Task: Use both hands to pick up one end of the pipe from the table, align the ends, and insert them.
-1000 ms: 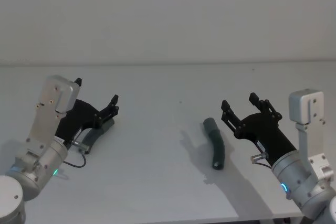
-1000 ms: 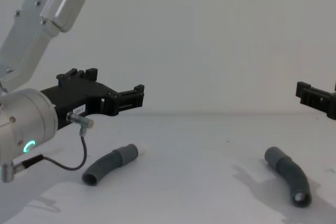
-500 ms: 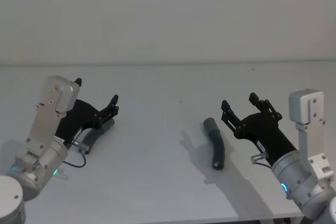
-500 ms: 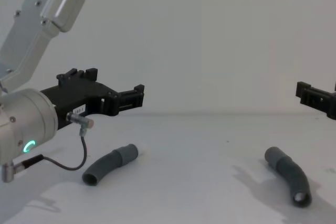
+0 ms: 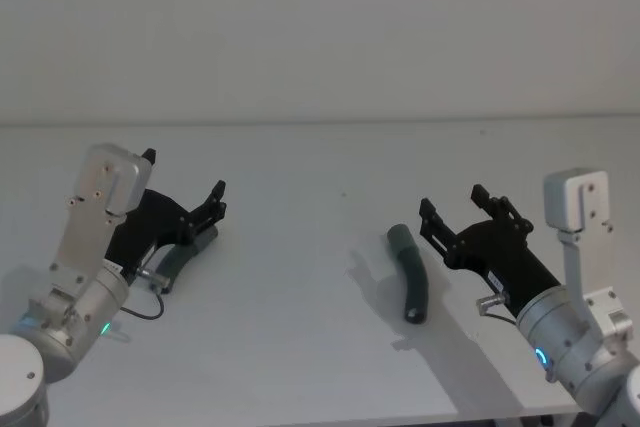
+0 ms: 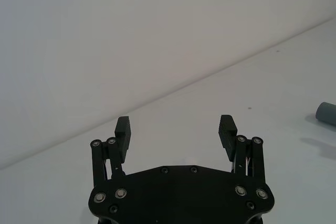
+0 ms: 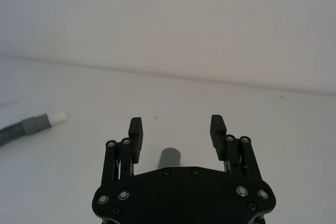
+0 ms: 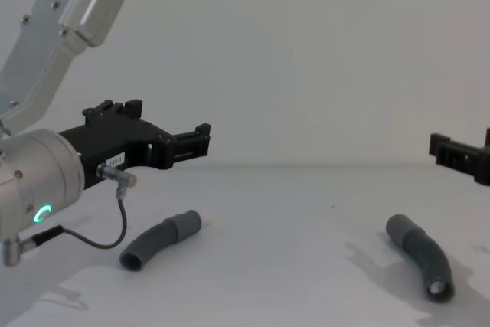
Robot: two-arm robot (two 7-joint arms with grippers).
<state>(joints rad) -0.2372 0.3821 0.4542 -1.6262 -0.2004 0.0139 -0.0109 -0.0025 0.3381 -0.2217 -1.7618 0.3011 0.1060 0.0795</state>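
Note:
Two curved dark-grey corrugated pipe pieces lie apart on the white table (image 5: 300, 337). The left piece (image 5: 183, 255) (image 8: 161, 239) lies partly under my left gripper (image 5: 185, 175) (image 8: 172, 122), which hovers above it, open and empty (image 6: 175, 125). The right piece (image 5: 411, 275) (image 8: 421, 259) lies just left of my right gripper (image 5: 452, 199) (image 8: 459, 157), also open and empty. In the right wrist view, my right gripper (image 7: 177, 127) has the right piece's grey cuff end (image 7: 169, 158) showing between and beyond its fingers. Farther off there is the left piece's whitish-tipped end (image 7: 55, 117).
The table's far edge meets a plain pale wall (image 5: 320, 37). Bare table lies between the two pipe pieces. A thin black cable (image 8: 99, 239) loops from my left wrist down toward the table.
My right gripper has dropped slightly and shifted a little left toward the right pipe piece. The left arm and both pipe pieces have not moved.

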